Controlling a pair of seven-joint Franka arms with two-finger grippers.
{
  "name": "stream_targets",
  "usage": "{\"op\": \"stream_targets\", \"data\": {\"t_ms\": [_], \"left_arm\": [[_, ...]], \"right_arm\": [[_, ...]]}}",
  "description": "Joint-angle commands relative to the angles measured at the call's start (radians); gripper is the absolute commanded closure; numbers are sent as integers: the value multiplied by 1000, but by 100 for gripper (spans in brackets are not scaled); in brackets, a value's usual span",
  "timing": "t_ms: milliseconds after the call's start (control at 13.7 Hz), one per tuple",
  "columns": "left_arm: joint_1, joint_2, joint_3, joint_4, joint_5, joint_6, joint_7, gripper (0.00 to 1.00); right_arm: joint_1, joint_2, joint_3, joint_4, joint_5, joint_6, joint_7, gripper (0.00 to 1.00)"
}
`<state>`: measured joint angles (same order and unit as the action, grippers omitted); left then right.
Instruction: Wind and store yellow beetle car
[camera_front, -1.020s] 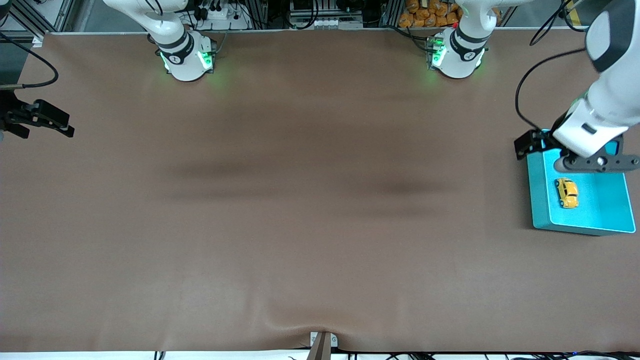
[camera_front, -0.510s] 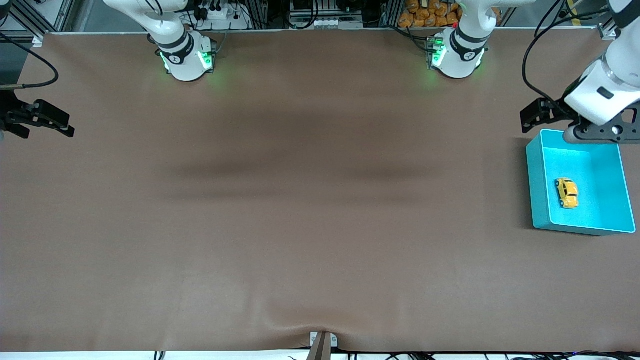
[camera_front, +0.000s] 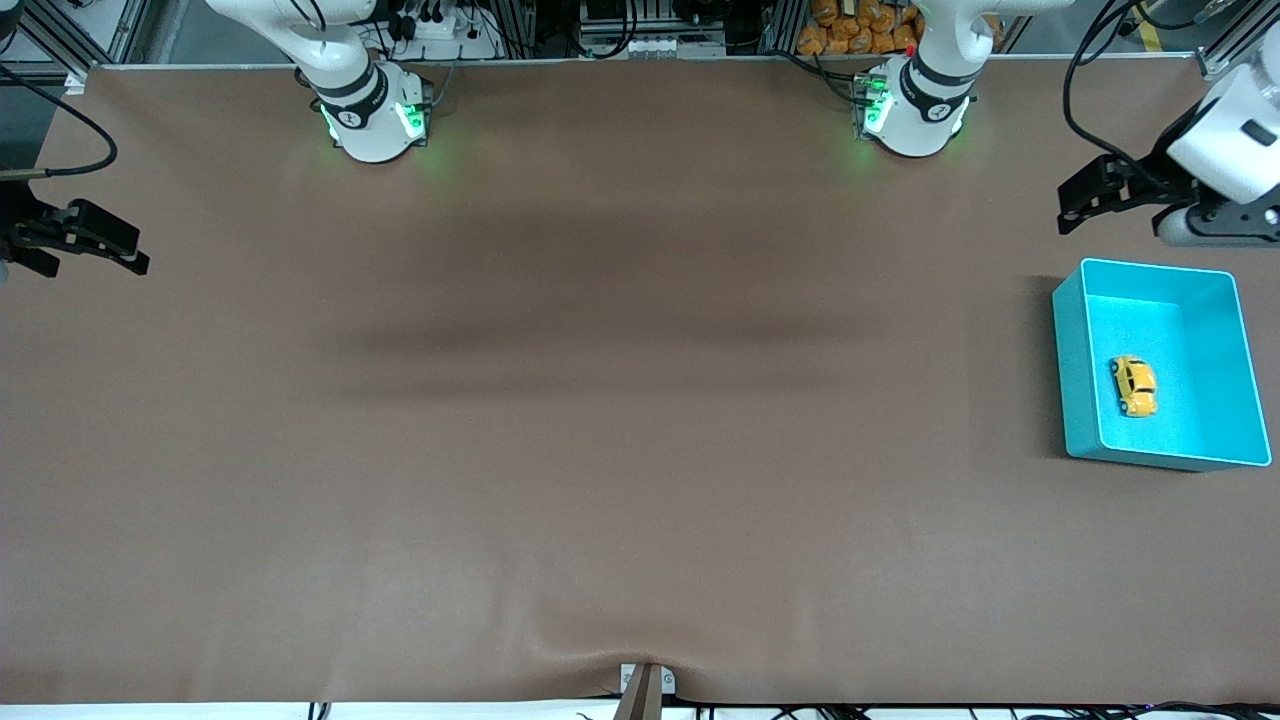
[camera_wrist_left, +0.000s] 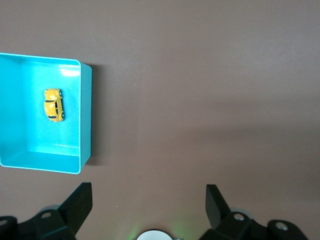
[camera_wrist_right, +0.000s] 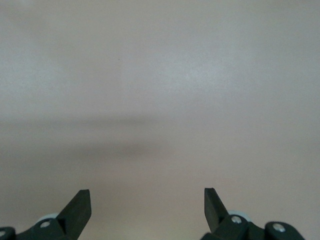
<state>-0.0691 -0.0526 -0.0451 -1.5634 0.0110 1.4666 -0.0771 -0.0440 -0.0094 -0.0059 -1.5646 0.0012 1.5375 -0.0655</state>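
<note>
The yellow beetle car (camera_front: 1134, 386) lies on its wheels inside the turquoise bin (camera_front: 1075, 370) at the left arm's end of the table. It also shows in the left wrist view (camera_wrist_left: 54, 105), in the bin (camera_wrist_left: 86, 115). My left gripper (camera_front: 1215, 228) is open and empty, raised over the bare mat just off the bin's rim on the robot bases' side; its own view (camera_wrist_left: 149, 192) shows the jaws wide apart. My right gripper (camera_front: 120, 250) is open and empty and waits over the right arm's end of the table (camera_wrist_right: 147, 197).
A brown mat (camera_front: 620, 400) covers the whole table. The two arm bases (camera_front: 375, 115) (camera_front: 915, 110) stand along the table's edge farthest from the front camera. A small bracket (camera_front: 645, 685) sits at the edge nearest that camera.
My left gripper has lifted off the bin and drawn back toward the robot bases' edge. The car stays in the bin. The right arm has not moved.
</note>
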Motion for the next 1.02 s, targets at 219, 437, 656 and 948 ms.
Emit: {"op": "stream_targets", "data": {"t_ms": [219,437,656,948], "left_arm": [[5,0,11,28,-19,-20,-15,0],[5,7,11,45,-17,-20,-18,0],[8,10,14,43,-16,-19,-7,0],[8,10,14,43,-22,-19,-7,0]], "right_arm": [[-4,8,6,14,-4,-7,18,0],[-4,8,6,14,-4,-7,18,0],[-4,8,6,14,-4,-7,18,0],[-4,5,6,14,-4,-8,18,0]]}}
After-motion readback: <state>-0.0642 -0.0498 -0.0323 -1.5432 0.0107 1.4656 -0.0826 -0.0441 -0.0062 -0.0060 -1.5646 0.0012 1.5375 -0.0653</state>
